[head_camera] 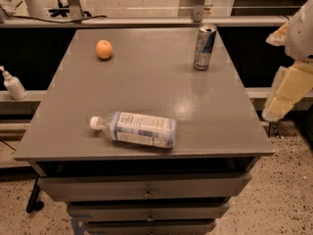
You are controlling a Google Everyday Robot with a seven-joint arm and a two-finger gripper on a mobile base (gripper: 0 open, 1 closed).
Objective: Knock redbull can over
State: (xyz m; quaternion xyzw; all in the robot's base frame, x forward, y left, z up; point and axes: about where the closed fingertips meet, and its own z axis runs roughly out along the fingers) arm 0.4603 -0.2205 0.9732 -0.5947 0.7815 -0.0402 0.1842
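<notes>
The redbull can (205, 47) is a slim silver-and-blue can that stands upright near the far right edge of the grey table (146, 87). My gripper (282, 98) shows as cream-coloured parts at the right edge of the view. It hangs beside the table's right side, off the tabletop. It is well apart from the can, to the right of it and nearer to the camera. It holds nothing that I can see.
A clear plastic bottle (136, 129) with a blue-white label lies on its side near the table's front edge. An orange (103, 49) sits at the far left. Drawers (146, 192) are below the tabletop. A white pump bottle (12, 83) stands on a ledge at left.
</notes>
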